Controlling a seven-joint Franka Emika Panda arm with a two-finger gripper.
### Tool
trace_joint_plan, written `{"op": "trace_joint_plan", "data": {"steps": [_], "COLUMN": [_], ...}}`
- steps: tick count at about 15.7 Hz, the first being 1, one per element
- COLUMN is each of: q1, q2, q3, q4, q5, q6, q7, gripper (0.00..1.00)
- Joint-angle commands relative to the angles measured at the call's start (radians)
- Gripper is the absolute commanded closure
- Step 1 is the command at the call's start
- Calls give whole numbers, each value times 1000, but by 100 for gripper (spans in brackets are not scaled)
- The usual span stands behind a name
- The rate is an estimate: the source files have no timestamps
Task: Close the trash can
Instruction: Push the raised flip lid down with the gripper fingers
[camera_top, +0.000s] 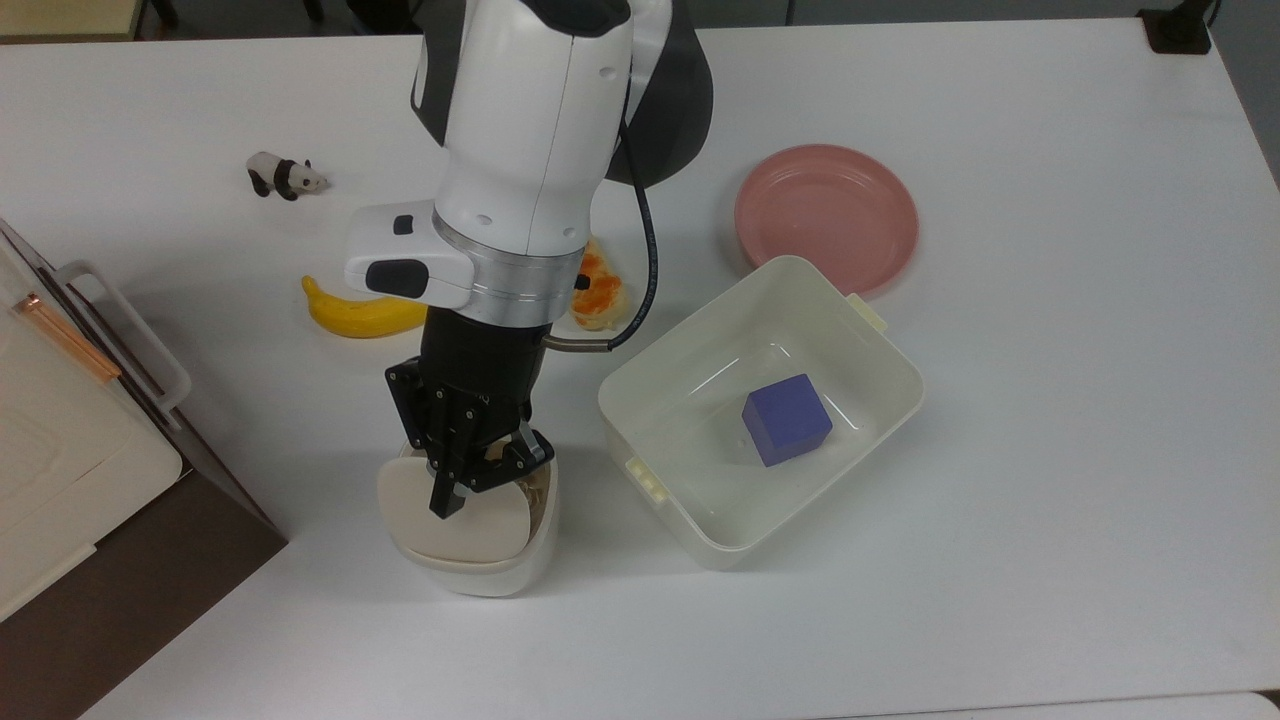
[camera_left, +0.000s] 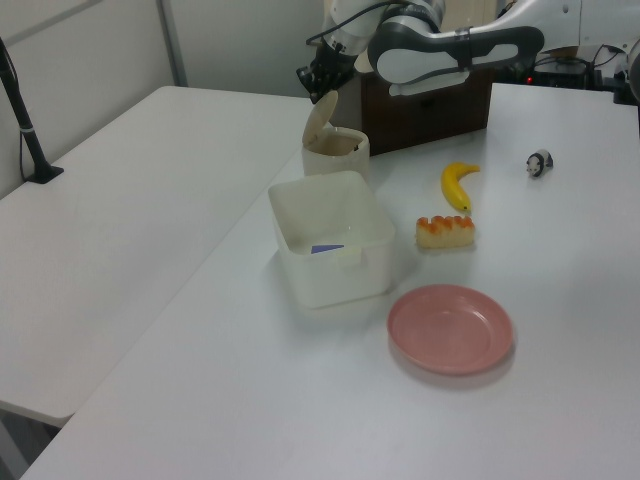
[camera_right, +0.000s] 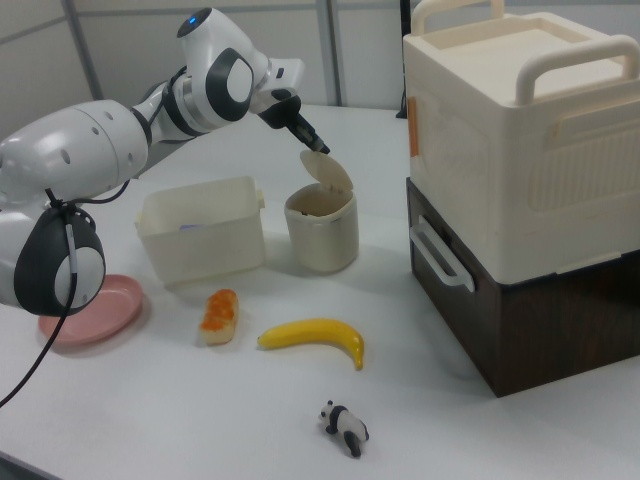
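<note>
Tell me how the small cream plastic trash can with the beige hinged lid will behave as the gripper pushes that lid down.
The beige hinged lid, raised and tilted, will probably swing shut. The small cream plastic trash can looks light and may slide or tip under the gripper.

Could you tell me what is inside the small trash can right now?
Crumpled brownish paper-like material shows at the opening of the trash can. Its half-raised lid and the hand cover most of the interior.
</note>
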Motion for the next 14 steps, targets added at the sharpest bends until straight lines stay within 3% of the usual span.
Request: {"op": "trace_joint_plan", "data": {"steps": [1, 14], "q1": [-8, -15], "q2": [-47, -111], "q3": [31, 43], "q4": [-41, -179], "q5": [1, 2], "q6": [-107, -204], "q7": [-76, -203], "gripper": [100, 100]}}
